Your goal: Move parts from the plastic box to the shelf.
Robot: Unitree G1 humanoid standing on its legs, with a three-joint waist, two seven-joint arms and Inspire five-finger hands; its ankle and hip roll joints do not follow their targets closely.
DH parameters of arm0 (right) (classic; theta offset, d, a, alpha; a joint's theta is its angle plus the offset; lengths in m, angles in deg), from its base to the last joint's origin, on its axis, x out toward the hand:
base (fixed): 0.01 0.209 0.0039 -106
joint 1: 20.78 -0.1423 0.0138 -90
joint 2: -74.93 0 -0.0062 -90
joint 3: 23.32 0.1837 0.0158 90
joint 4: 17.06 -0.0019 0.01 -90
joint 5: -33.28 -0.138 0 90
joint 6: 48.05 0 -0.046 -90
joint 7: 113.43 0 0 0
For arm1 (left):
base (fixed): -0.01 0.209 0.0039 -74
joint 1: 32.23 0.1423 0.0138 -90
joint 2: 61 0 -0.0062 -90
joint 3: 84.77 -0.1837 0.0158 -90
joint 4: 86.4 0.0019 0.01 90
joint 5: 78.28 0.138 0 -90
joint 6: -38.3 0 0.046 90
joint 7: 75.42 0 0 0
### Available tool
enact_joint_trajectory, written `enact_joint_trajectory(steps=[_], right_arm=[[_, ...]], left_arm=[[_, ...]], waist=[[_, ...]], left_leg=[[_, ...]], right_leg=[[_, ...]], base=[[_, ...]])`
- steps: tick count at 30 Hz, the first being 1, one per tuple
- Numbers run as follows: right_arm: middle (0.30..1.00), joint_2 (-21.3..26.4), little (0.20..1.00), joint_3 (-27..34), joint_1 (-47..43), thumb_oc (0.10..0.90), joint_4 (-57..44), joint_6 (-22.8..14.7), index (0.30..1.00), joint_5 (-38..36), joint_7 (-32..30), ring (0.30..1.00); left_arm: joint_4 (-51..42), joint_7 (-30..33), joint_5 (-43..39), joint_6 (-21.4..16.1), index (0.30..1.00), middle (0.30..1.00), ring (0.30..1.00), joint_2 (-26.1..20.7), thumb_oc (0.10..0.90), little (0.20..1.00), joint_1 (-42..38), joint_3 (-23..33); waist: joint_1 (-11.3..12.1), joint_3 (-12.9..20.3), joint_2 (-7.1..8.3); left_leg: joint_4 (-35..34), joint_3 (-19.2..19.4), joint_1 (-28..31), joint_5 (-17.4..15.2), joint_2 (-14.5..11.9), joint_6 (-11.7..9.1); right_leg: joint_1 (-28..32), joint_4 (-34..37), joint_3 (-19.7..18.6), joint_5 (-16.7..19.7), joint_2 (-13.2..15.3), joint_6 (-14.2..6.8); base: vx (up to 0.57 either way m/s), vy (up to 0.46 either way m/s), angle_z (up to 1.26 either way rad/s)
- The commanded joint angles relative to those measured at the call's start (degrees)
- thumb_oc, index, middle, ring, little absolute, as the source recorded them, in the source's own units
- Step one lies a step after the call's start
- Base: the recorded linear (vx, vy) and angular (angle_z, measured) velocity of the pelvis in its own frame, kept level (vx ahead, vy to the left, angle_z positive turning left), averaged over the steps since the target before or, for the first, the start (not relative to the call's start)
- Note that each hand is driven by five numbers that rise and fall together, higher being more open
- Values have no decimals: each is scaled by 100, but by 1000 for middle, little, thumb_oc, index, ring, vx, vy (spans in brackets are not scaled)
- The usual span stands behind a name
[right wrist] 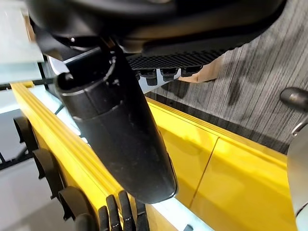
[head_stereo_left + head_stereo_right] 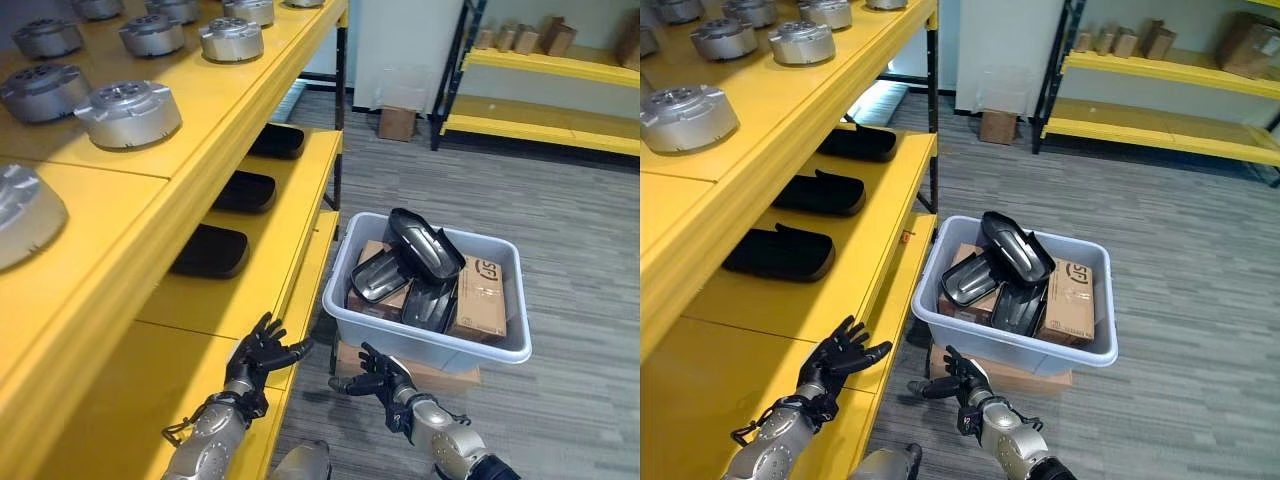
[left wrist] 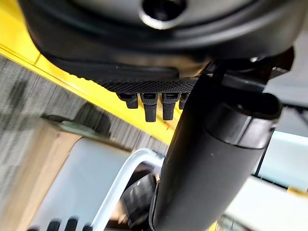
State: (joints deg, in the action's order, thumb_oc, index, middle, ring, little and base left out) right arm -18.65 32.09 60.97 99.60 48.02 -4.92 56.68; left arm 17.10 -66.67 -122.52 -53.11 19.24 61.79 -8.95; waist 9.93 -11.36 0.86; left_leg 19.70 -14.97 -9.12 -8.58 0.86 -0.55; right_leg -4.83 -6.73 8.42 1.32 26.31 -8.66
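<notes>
While both hands hover empty, box rim (image 2: 430, 345) unobstructed

Yellow shelf (image 2: 215, 300) w/ three black parts (image 2: 209, 251); silver discs (image 2: 128, 113) up top.

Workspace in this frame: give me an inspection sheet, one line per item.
Surface: yellow shelf, middle level holds three black moulded parts.
Job's things: grey plastic box on a cardboard carton, with black moulded shells and brown cardboard cartons inside.
Clutter: silver round metal housings on the top level.
Grippers: left robot hand open over the shelf edge; right robot hand open before the box; both hold nothing.
Cables: nothing seen.
Surroundings: second yellow rack, grey floor.
</notes>
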Motion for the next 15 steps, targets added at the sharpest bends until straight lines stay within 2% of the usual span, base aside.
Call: enact_joint_trajectory(steps=[1,2,5,7,8,9,10,13,15], right_arm=[[1000,-107,1000,35,-423,900,-505,-388,1000,210,81,1000],[1000,-121,1000,16,-459,900,-461,-373,1000,219,78,1000],[1000,-96,1000,-3,-559,900,-492,-387,1000,209,94,1000],[1000,-93,1000,1,-587,900,-479,-402,1000,154,85,1000],[1000,-92,1000,0,-586,900,-479,-402,1000,154,85,1000],[1000,-105,1000,-65,-673,900,-482,-418,1000,114,93,1000],[1000,-105,1000,-67,-673,900,-482,-419,1000,114,93,1000],[1000,-87,1000,-168,-750,900,-424,-437,1000,89,108,1000],[1000,-77,1000,-197,-769,900,-409,-462,1000,63,96,1000]], left_arm=[[-370,48,40,-368,1000,1000,1000,-262,900,1000,-193,57],[-359,54,26,-378,1000,1000,1000,-245,900,1000,-201,71],[-361,99,-46,-375,1000,1000,1000,-218,900,1000,-196,72],[-384,105,-66,-380,1000,1000,1000,-216,900,1000,-156,82],[-385,105,-66,-380,1000,1000,1000,-215,900,1000,-155,82],[-463,158,-164,-396,1000,1000,1000,-239,900,1000,-86,126],[-464,158,-164,-396,1000,1000,1000,-239,900,1000,-84,127],[-510,177,-249,-434,1000,1000,1000,-238,900,1000,-24,174],[-518,170,-280,-448,1000,1000,1000,-222,900,1000,-4,171]], waist=[[16,308,223],[36,354,285],[36,421,299],[65,431,273],[61,428,267],[75,457,249],[73,456,241],[117,479,247],[129,482,246]], left_leg=[[-599,295,390,-401,453,306],[-581,296,375,-436,452,285],[-713,200,463,-437,258,179],[-803,124,568,-438,29,97],[-812,118,578,-437,20,93],[-1050,-8,727,-318,-438,-66],[-1064,-11,737,-316,-453,-73],[-1209,-62,793,-169,-883,-224],[-1231,-80,788,-117,-977,-264]], right_leg=[[46,400,111,1549,76,-387],[50,395,109,1690,89,-480],[12,245,212,1337,-89,-478],[33,111,436,864,-242,-401],[42,109,444,858,-249,-397],[40,18,601,202,-587,-204],[45,14,606,194,-599,-198],[29,-36,702,-200,-934,-28],[24,-42,724,-262,-1020,6]], base=[[152,-230,46],[191,-239,17],[174,-225,-4],[166,-207,-13],[244,-344,-25],[187,-282,-19],[264,-400,-16],[157,-271,-19],[118,-222,-3]])
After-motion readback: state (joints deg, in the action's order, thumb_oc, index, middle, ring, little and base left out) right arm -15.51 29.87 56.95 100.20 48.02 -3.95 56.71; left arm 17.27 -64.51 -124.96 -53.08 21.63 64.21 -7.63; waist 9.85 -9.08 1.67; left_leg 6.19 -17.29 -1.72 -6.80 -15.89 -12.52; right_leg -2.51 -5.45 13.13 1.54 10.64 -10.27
